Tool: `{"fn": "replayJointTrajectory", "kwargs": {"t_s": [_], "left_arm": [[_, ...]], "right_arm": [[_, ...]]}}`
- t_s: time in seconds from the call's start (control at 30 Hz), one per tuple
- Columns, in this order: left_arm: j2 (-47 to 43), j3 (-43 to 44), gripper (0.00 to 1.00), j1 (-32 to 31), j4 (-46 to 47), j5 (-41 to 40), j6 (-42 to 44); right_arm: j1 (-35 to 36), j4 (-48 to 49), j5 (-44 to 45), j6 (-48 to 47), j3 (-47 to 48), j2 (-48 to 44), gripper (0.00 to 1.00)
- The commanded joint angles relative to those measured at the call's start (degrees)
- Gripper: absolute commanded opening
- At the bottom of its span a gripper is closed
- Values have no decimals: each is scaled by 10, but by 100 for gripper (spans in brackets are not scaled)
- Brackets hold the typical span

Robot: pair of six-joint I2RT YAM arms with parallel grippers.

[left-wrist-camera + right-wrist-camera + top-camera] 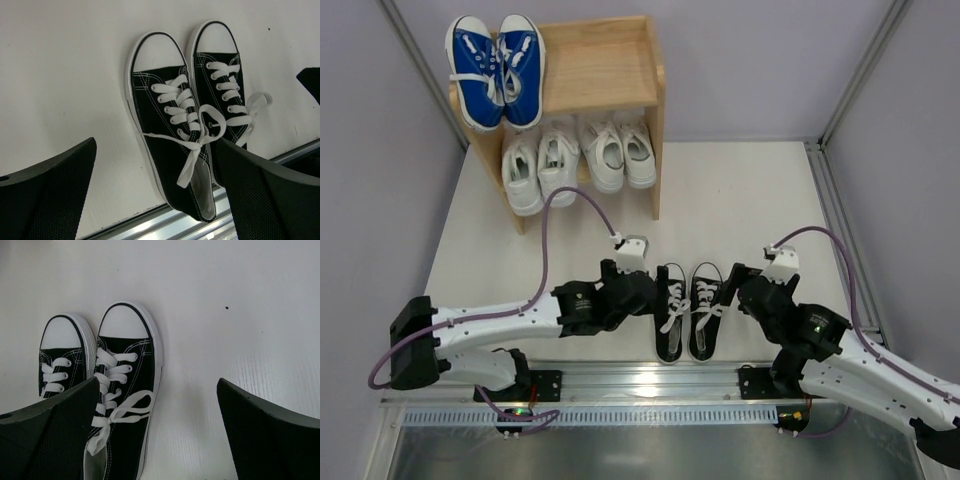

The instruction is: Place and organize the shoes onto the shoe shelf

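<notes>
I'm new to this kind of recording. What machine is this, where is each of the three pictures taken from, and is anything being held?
Two robot arms stand at the table's near edge, each ending in a two-finger gripper. The overhead picture looks down from behind them. The other two come from cameras on the wrists, so the dark shapes at the bottom are each gripper's own fingers.

The left gripper and right gripper are both open, one on either side of the black shoes, holding nothing. The wooden shelf at the back carries the blue shoes on top and four white shoes below.
</notes>
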Motion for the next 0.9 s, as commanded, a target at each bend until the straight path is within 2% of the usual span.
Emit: {"fn": "replayJointTrajectory", "kwargs": {"t_s": [0.0, 0.17, 0.37, 0.43, 0.6, 0.7, 0.87], "left_arm": [[24, -12, 100, -39, 57, -40, -62], [18, -71, 100, -56, 80, -43, -104], [-11, -104, 100, -72, 40, -79, -137], [-23, -111, 100, -77, 24, -98, -145], [-85, -134, 100, -78, -37, -133, -165], [-128, -149, 100, -78, -67, -150, -176], [-182, -180, 100, -78, -116, -164, -201]], "right_arm": [[-1, 14, -25, 17, 10, 13, 100], [-2, 99, -120, -28, -17, 47, 100], [-1, 134, -142, -16, -26, 87, 100], [-1, 134, -156, -11, -20, 128, 100], [-1, 148, -188, -1, -9, 211, 100], [-1, 159, -189, 0, -14, 219, 100], [0, 165, -193, -3, -4, 238, 93]]}}
